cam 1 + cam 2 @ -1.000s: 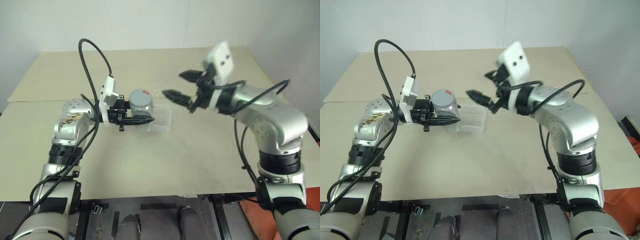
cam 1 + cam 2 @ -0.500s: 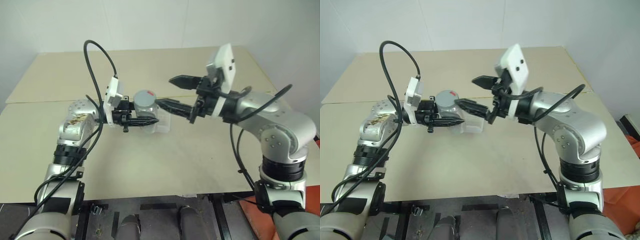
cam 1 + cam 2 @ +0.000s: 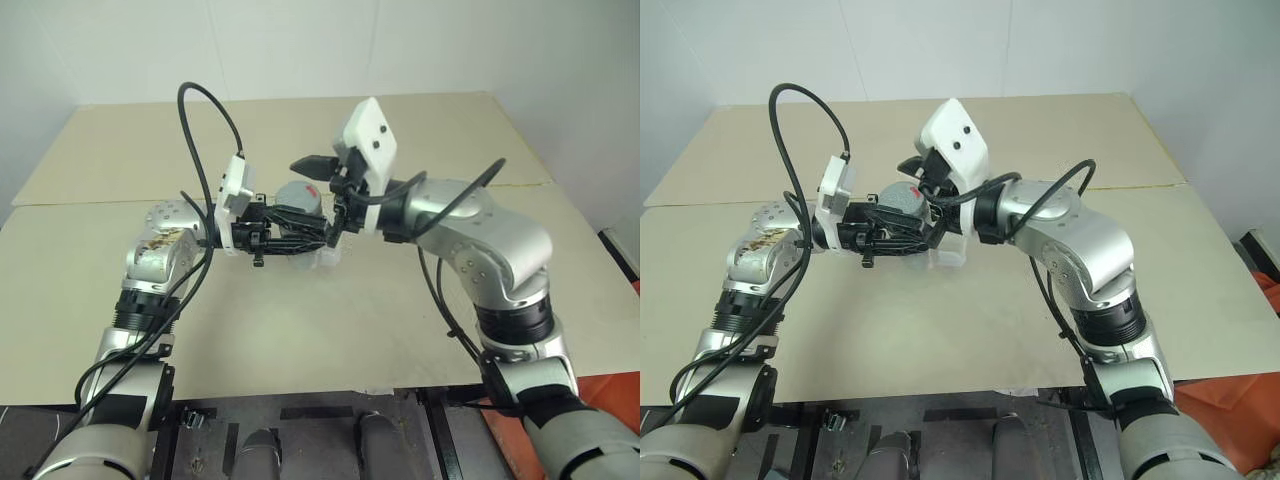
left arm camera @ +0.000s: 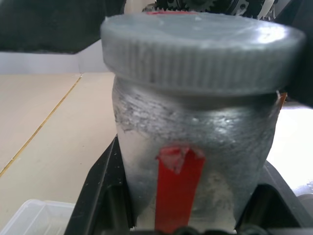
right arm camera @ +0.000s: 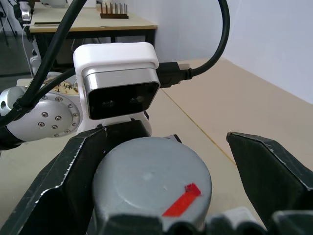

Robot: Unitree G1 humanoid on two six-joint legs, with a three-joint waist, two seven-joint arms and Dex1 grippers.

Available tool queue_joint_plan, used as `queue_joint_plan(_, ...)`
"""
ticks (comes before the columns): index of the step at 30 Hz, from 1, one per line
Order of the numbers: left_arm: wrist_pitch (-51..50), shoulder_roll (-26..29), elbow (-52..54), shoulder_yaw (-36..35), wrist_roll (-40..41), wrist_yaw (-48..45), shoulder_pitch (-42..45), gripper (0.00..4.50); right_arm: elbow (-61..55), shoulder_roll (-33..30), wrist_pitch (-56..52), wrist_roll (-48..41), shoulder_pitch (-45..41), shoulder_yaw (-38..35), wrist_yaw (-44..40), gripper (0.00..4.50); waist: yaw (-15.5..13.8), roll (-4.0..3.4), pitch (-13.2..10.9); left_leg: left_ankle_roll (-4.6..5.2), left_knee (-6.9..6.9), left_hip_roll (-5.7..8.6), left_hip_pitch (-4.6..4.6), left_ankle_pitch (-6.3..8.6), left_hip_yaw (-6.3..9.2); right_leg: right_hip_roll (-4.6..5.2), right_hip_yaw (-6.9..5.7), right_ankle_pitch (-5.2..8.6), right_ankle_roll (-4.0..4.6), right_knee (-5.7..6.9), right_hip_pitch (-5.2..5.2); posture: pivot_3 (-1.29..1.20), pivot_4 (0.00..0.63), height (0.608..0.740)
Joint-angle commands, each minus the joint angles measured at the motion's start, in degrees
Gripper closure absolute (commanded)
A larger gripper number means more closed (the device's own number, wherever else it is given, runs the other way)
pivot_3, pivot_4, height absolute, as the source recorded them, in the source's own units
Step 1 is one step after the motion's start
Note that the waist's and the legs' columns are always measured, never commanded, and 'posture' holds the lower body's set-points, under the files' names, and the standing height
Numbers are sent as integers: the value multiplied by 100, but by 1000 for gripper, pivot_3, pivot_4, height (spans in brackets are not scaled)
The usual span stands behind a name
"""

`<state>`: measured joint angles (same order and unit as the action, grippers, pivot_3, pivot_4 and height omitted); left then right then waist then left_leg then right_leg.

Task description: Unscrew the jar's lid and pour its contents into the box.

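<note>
- The jar (image 4: 195, 147) is held upright above the table (image 3: 400, 330), clamped at its body by the left gripper (image 3: 300, 238).
- The lid (image 5: 151, 176) is seated on the jar, straddled by the spread right gripper (image 5: 161, 161).
- The box (image 4: 34, 218) lies just below the jar.
</note>
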<state>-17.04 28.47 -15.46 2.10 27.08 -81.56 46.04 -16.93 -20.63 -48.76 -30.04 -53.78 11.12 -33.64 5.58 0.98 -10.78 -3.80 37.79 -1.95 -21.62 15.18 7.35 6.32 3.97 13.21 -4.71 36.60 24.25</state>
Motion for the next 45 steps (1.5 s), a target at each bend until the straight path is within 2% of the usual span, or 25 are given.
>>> queue_joint_plan(1, 49, 96, 204, -103, 92, -67, 29, 2552, -40, -79, 176, 99, -119, -230, -19, 36, 0, 0, 0, 0, 0, 0, 0, 0, 0, 0, 0, 0, 0, 0, 0, 0, 150, 740)
queue_joint_plan(13, 67, 304, 143, -156, 110, -140, 44, 2552, -275, -758, -2, -144, 277, -808, -61, 36, 0, 0, 0, 0, 0, 0, 0, 0, -1, 0, 0, 0, 0, 0, -1, 0, 150, 740)
queue_joint_plan(34, 87, 243, 11, -146, 21, -148, 103, 2552, -709, -1283, -120, -528, 568, -1071, -273, 36, -8, 0, 0, 1, 0, 0, -2, 1, -2, 0, 0, 0, 0, -3, -1, 0, 150, 740)
queue_joint_plan(39, 167, 150, -142, -97, -46, -109, 181, 2552, -1018, -1135, -292, -922, 443, -1072, -275, 36, -8, 0, 0, 1, 0, 0, -1, 1, -1, 0, 0, 0, 0, -2, -2, 0, 150, 740)
queue_joint_plan(45, 220, 38, -166, -70, -79, -57, 213, 2552, -928, -795, -417, -758, 162, -640, -54, 36, 2, 0, 0, 1, 0, 0, 0, 0, -2, 0, 0, 0, 0, -1, -1, 0, 150, 740)
